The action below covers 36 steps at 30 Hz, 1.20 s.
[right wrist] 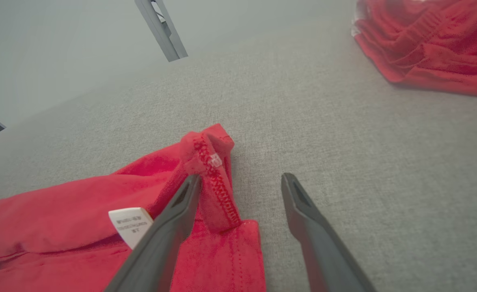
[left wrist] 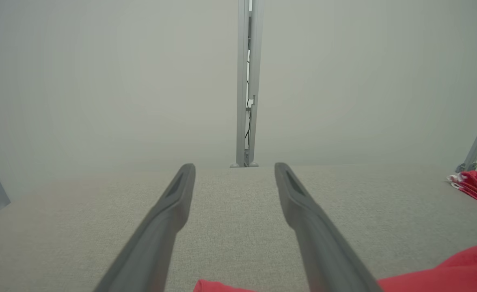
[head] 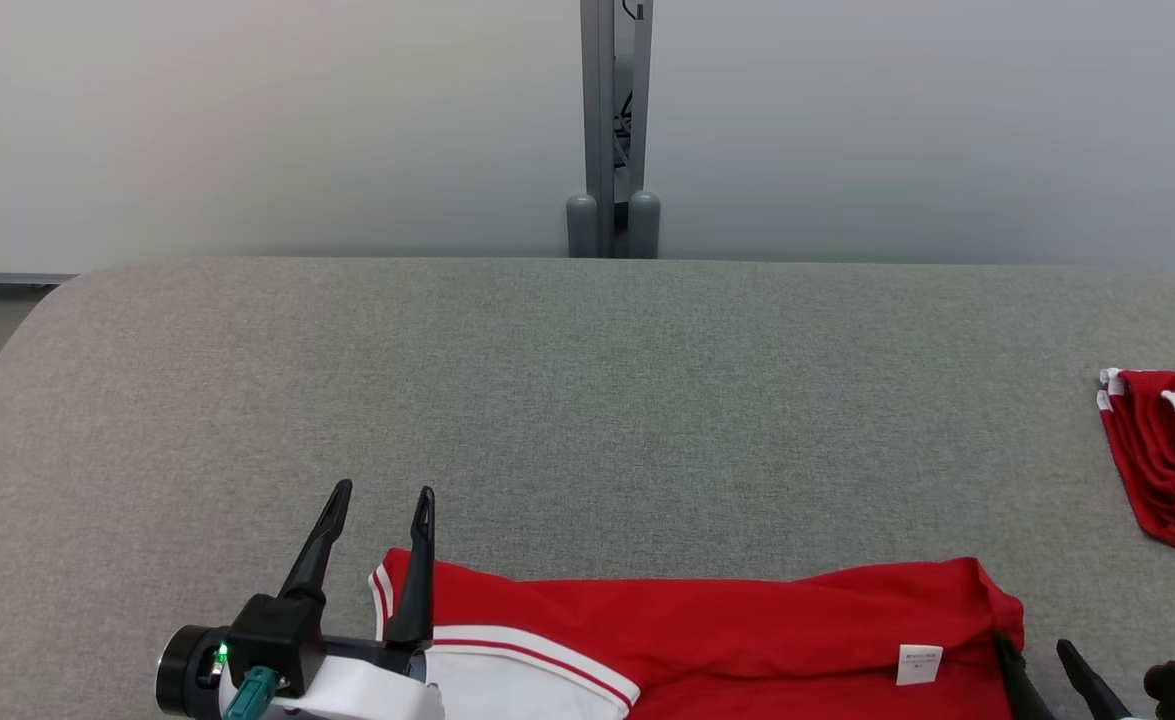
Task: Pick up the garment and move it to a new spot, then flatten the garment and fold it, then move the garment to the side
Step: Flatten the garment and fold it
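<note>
- Your red cloth garment point(head: 707, 640), trimmed with white stripes, lies along the bottom edge of the head view, from lower centre-left to lower right. It is laid out on the table with a few soft creases.
- Its white striped edge is at the lower left end. A small white label point(head: 919, 664) shows near the lower right end, just left of a turned-over corner.
- In the right wrist view the red cloth garment point(right wrist: 80, 227) takes up the lower left, and the small white label point(right wrist: 130, 225) sits beside a stitched hem strip doubled back on itself.
- Your right tool point(head: 1032, 643) is at the lower right of the head view, at that turned-over corner. Its fingers are spread and pinch nothing.
- In its own wrist view the right tool point(right wrist: 240, 178) has one finger over the red cloth next to the hem strip and the other over bare table. You cannot tell whether the first finger touches the cloth.
- Your left tool point(head: 384, 490) is at the lower left of the head view, also spread wide and holding nothing. One finger crosses the striped edge; the other is over bare table.
- The grey woven fabric table point(head: 587, 400) runs across the middle of the head view.
- A crumpled red and white cloth pile point(head: 1167, 460) lies at the right edge, well apart from your garment.
- A grey metal post point(head: 612, 130) stands at top centre, behind the table's far edge.
</note>
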Tool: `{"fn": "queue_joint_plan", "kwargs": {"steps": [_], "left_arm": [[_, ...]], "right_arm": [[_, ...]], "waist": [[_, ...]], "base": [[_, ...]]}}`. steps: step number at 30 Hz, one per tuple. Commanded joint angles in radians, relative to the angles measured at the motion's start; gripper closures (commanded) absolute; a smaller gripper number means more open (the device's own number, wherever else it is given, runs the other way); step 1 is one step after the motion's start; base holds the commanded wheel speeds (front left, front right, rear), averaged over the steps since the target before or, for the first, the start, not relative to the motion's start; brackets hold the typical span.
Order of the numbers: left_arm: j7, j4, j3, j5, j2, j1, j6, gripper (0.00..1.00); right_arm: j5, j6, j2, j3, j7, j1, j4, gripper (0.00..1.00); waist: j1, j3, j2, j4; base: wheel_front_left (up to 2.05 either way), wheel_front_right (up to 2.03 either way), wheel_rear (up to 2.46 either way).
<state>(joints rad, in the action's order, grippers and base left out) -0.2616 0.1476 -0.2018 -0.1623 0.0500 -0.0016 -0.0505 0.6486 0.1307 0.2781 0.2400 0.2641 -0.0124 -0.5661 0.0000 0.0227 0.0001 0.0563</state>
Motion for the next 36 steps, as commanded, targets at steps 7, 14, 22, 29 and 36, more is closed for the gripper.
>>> {"fn": "queue_joint_plan", "kwargs": {"steps": [7,14,22,29,36], "left_arm": [[-0.003,0.003,0.005,-0.014,0.003,-0.003,0.006,0.0],[-0.003,0.005,0.001,-0.015,0.003,-0.001,0.002,0.0],[-0.003,0.004,-0.016,-0.024,0.003,-0.009,-0.003,0.0],[-0.003,0.002,-0.013,-0.024,0.003,-0.013,-0.002,0.0],[-0.003,0.0,-0.002,-0.024,0.002,-0.01,-0.001,0.0]], "right_arm": [[0.192,0.0,-0.023,0.071,-0.016,-0.044,-0.107,0.0],[0.36,0.0,-0.013,0.144,-0.036,-0.047,-0.113,0.0],[0.481,0.0,0.003,0.225,-0.038,-0.056,-0.081,0.0],[0.553,0.0,0.02,0.282,-0.023,-0.081,-0.089,0.0],[0.614,0.0,0.036,0.306,-0.006,-0.098,-0.099,0.93]], "waist": [[0.0,-0.011,-0.0001,0.012],[0.0,-0.016,-0.0001,0.016],[0.0,-0.022,-0.0001,0.023],[0.0,-0.029,-0.0001,0.042],[0.0,-0.035,-0.0001,0.055]], "base": [[0.0,0.0,0.0],[0.0,0.0,0.0],[0.0,0.0,0.0],[0.0,0.0,0.0],[0.0,0.0,0.0]]}}
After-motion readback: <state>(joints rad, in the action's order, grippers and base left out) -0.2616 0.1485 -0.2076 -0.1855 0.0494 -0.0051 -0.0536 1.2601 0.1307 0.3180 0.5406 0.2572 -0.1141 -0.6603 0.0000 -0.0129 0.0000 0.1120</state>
